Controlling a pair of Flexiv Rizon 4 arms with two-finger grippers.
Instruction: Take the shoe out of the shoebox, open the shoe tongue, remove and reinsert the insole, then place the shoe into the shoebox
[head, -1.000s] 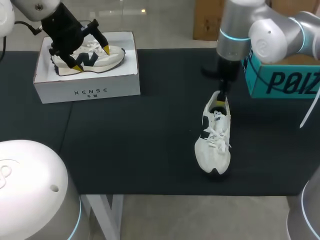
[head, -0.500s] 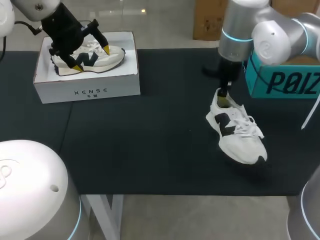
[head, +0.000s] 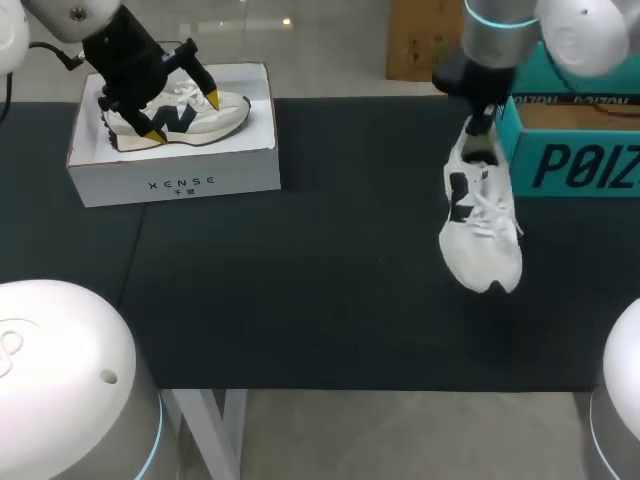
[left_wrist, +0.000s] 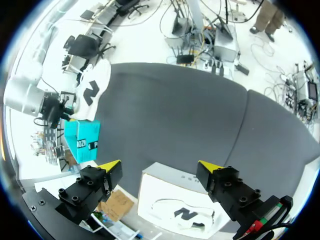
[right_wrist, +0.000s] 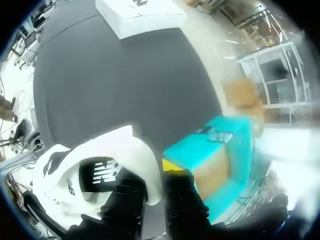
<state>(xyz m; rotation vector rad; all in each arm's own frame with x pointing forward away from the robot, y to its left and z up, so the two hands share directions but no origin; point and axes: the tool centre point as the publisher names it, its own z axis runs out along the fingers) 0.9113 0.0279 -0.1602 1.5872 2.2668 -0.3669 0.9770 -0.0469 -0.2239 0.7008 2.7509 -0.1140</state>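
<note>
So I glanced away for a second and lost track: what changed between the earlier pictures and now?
The right gripper, shut on the heel of the loose shoe, lifted it off the table and carried it toward the teal shoebox, toe hanging down. The left gripper stayed open over the boxed shoe in the white shoebox.

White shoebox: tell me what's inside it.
A white sneaker with a dark logo lies in the white shoebox. The left arm, jaws open above it, covers part of it; the rest shows.

Bright, even light; glare seemingly whitens the right wrist view.
</note>
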